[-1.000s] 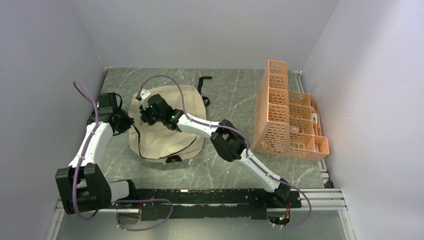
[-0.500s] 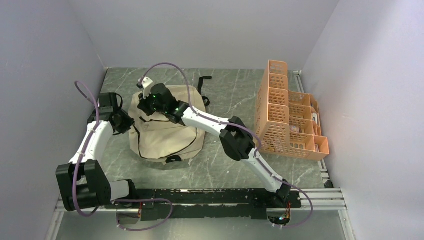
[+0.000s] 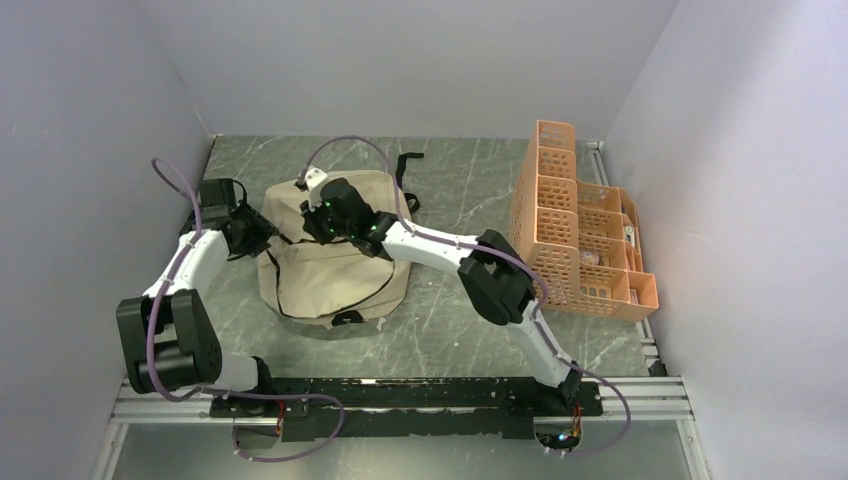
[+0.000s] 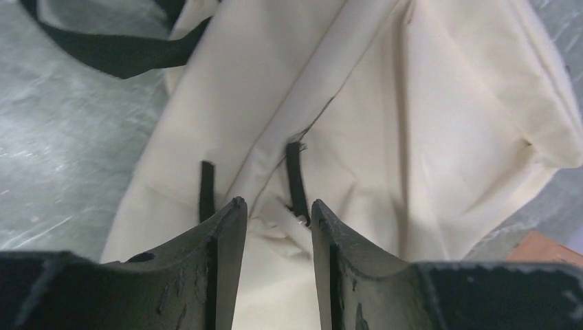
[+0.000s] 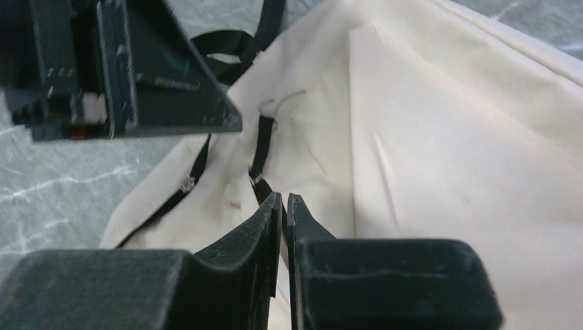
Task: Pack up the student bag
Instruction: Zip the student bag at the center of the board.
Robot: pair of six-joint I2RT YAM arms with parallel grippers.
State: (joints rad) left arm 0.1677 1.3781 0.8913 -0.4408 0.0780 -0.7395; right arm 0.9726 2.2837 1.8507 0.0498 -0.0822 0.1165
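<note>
The student bag (image 3: 335,265), beige with black zipper lines, lies at the left middle of the table. My right gripper (image 3: 305,222) is at its upper left corner. In the right wrist view this gripper (image 5: 283,198) is nearly shut and empty above the black zipper strip (image 5: 261,144), which runs behind its tips. My left gripper (image 3: 266,237) is at the bag's left edge. In the left wrist view it (image 4: 275,206) is open over a fold of bag fabric (image 4: 426,124), with a black pull tab (image 4: 295,182) just beyond the right fingertip.
An orange perforated organizer (image 3: 575,235) stands against the right wall with small items in its lower cells. A black strap (image 3: 408,165) trails behind the bag. Grey walls close in the left, back and right.
The right gripper has moved back and to the right, rising empty over the bag. The left gripper has shifted back slightly and its jaws have widened.
</note>
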